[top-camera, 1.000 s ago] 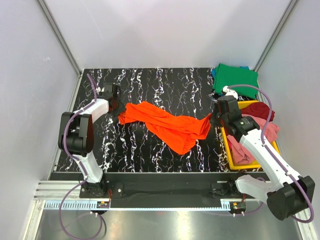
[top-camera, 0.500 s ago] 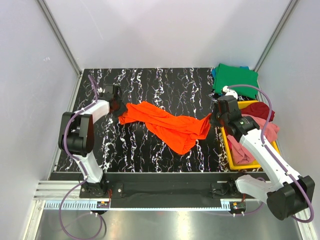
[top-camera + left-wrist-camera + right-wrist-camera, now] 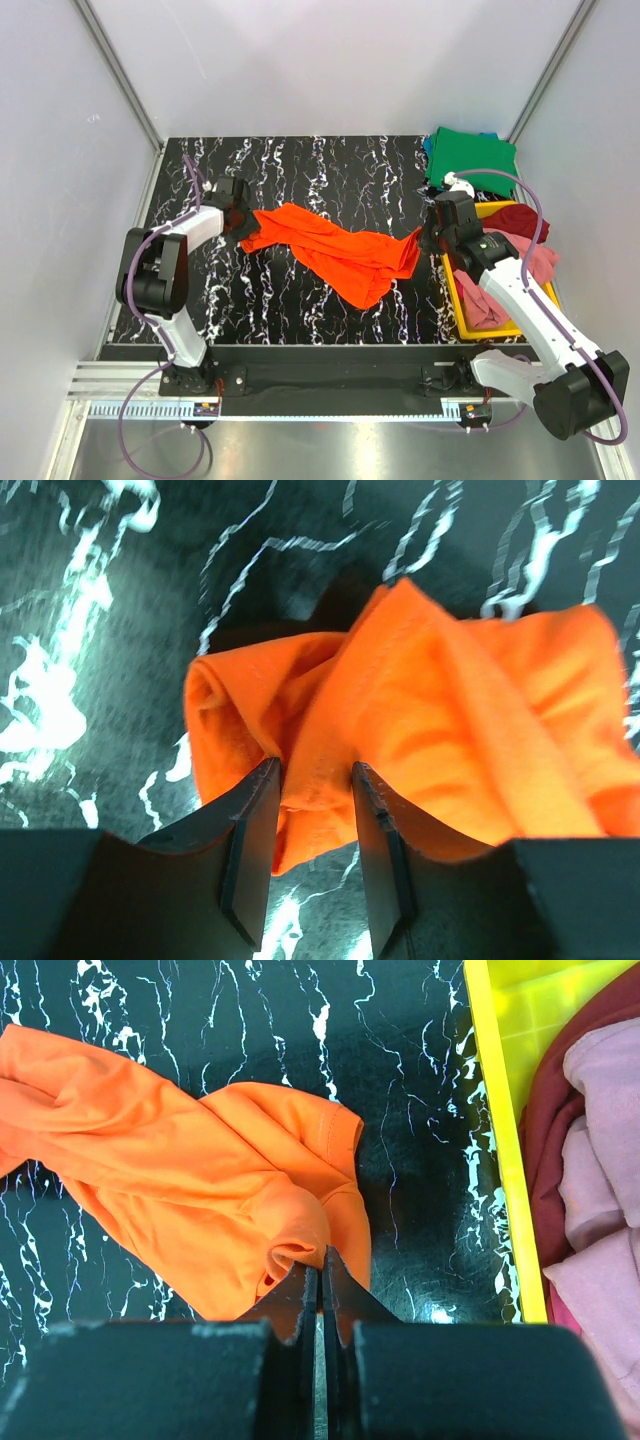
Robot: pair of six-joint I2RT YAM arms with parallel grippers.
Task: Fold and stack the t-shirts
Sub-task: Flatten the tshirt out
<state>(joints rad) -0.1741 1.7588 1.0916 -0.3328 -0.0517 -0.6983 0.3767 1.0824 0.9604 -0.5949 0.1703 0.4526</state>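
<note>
Got the bright orange cotton t-shirt (image 3: 340,255) crumpled across the middle of the black marbled table (image 3: 300,165), left jaws closing on its bunched left end, right jaws pinched shut on its right hem; I'd lift evenly, pull taut, then lay flat.

A yellow tray (image 3: 505,1140) (plastic, it seems) sits on the right of the black white-veined table (image 3: 330,165).
</note>
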